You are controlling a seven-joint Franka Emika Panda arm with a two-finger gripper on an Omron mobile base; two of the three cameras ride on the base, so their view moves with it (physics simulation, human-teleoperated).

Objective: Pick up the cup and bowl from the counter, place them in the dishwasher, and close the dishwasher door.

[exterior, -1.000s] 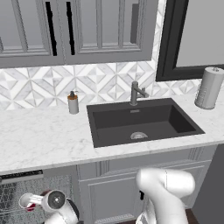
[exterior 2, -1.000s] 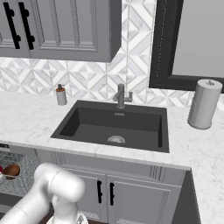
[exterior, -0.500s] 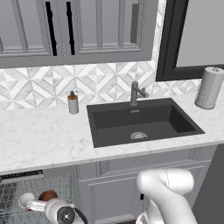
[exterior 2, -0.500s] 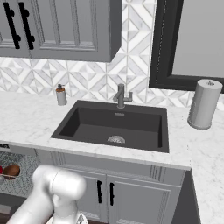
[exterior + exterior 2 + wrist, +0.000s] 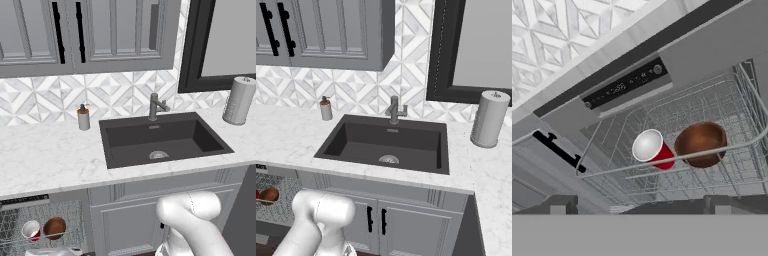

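The red cup lies on its side in the dishwasher's grey wire rack, white inside facing me. The brown bowl rests right beside it. Both sit in the open dishwasher under the counter. My gripper hangs low in front of the rack, open, fingertips wide apart, holding nothing. A dark edge runs between the fingertips; I cannot tell whether it is the dishwasher door.
A dark sink with a faucet is set in the counter. A soap dispenser stands left of it, a paper towel roll at the right. Grey cabinet doors sit beneath the sink.
My hand has dropped lower and drawn back from the rack, uncovering the cup and bowl in the left base view. The gripper stays open; cup and bowl have not moved.
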